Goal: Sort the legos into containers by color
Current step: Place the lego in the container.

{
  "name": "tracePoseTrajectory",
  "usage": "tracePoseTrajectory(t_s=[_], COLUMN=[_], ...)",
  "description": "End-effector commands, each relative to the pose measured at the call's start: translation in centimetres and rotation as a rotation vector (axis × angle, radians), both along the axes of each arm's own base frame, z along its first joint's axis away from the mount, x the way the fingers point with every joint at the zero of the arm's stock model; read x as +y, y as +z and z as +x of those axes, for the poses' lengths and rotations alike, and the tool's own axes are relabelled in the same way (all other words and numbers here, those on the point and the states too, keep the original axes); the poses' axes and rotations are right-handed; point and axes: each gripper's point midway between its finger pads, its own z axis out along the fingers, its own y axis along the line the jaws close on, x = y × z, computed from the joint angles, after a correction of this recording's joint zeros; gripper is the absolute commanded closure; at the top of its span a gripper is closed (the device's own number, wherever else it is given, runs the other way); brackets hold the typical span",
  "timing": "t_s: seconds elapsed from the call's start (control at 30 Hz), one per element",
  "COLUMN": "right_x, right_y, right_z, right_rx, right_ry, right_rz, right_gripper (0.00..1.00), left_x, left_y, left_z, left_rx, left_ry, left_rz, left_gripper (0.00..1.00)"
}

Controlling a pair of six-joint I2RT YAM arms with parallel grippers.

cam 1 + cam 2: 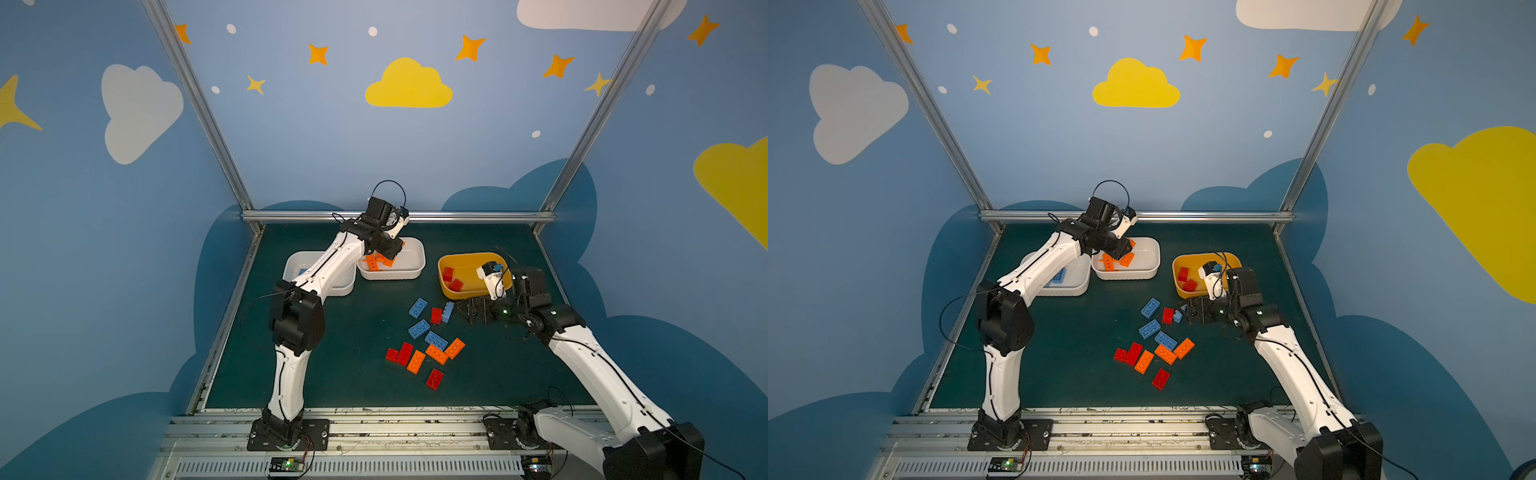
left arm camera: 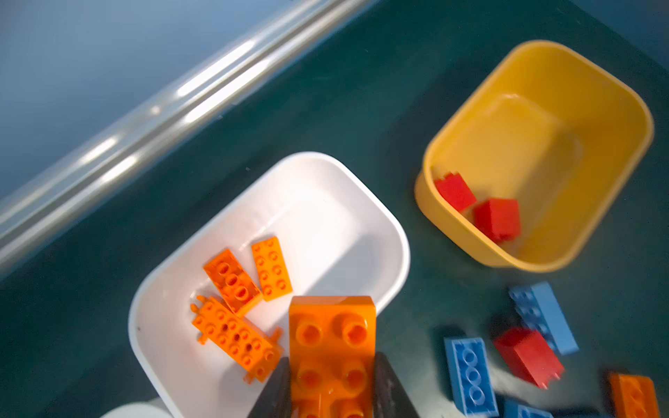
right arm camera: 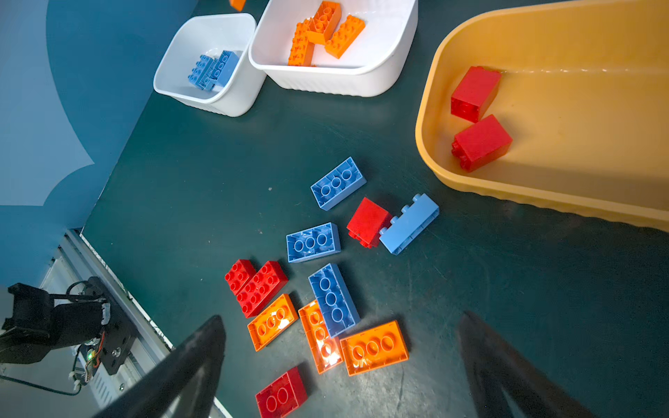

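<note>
Grip comes first: my left claw [image 2: 331, 358] is clamped on a chunky orange studded plastic brick [image 2: 331, 318]. It squeezes the long sides, so the brick juts straight out past the jaws, where I judge it can drop cleanly. I hold it above the near edge of the middle white rounded plastic tub [image 2: 325, 224], because that tub takes orange. A long orange pegged piece [image 2: 235, 336] and two flat orange bricks [image 2: 231, 280] already lie in it, bunched at one end. Letting go over the bare floor beside them looks like my next move. Next along stands the yellow rounded plastic tub [image 2: 525, 137], which holds two red blocks [image 2: 497, 219] in its near corner. On the far side of the orange tub, seen from my right wrist, the other white tub [image 3: 202, 32] holds a few blue bricks [image 3: 213, 68]. My right claw [image 3: 342, 316] is spread wide and empty, and hangs well above the loose pile of legos [image 3: 313, 242] on the dark green tabletop [image 3: 217, 181], just in front of the yellow tub. I count eleven unsorted pieces there: four blue, four red and three orange. A red brick [image 3: 369, 222] touches a blue brick lying on its side [image 3: 409, 224], so I judge that picking one may nudge the other.
</note>
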Motion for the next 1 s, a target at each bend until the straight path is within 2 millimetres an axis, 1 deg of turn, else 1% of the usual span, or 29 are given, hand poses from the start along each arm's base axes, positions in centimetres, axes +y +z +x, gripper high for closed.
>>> tracePoseTrajectory(t_s=[0.0,0.1,0.17,0.23,0.33,0.47,0.5,0.63,0.77,0.83,0.9,0.97], right_x=[-0.6,-0.7,-0.8,-1.0,-1.0,-0.8,-0.8,-0.6,-0.6,-0.7,-0.8,-0.8], right_y=[0.2,0.1,0.0,0.0,0.0,0.0,0.1,0.2,0.6,0.9,1.0,1.1], right_z=[-0.2,-0.3,-0.3,-0.3,-0.3,-0.2,-0.2,0.0,0.0,0.0,-0.1,-0.1], right_rx=[-0.01,-0.009,-0.006,-0.005,-0.007,0.0,-0.001,0.001,-0.008,-0.016,-0.019,-0.021], right_ry=[-0.011,-0.017,-0.017,-0.019,-0.019,-0.014,-0.013,-0.012,-0.01,-0.008,-0.012,-0.012], right_rz=[-0.015,-0.017,-0.019,-0.02,-0.02,-0.009,-0.003,0.008,0.006,0.003,-0.001,-0.001], right_gripper=[0.02,0.02,0.02,0.02,0.02,0.02,0.02,0.02,0.02,0.02,0.02,0.02], left_x=[2.0,1.9,1.8,2.1,3.0,4.0,3.8,2.2,2.3,1.9,1.5,1.4], left_y=[-4.1,-5.6,-6.6,-7.7,-9.3,-10.4,-10.4,-9.4,-7.7,-6.4,-5.3,-4.7], left_z=[1.3,2.3,2.5,2.4,2.1,1.6,1.2,-0.7,-1.5,-2.7,-4.4,-6.0], left_rx=[0.118,0.152,0.173,0.185,0.194,0.208,0.215,0.215,0.221,0.239,0.266,0.283], left_ry=[0.101,0.115,0.105,0.091,0.076,0.044,0.023,-0.115,-0.126,-0.142,-0.165,-0.16], left_rz=[0.062,0.069,0.086,0.126,0.193,0.26,0.262,0.251,0.235,0.191,0.145,0.115], left_gripper=[0.66,0.66,0.66,0.66,0.65,0.64,0.61,0.46,0.38,0.35,0.32,0.29])
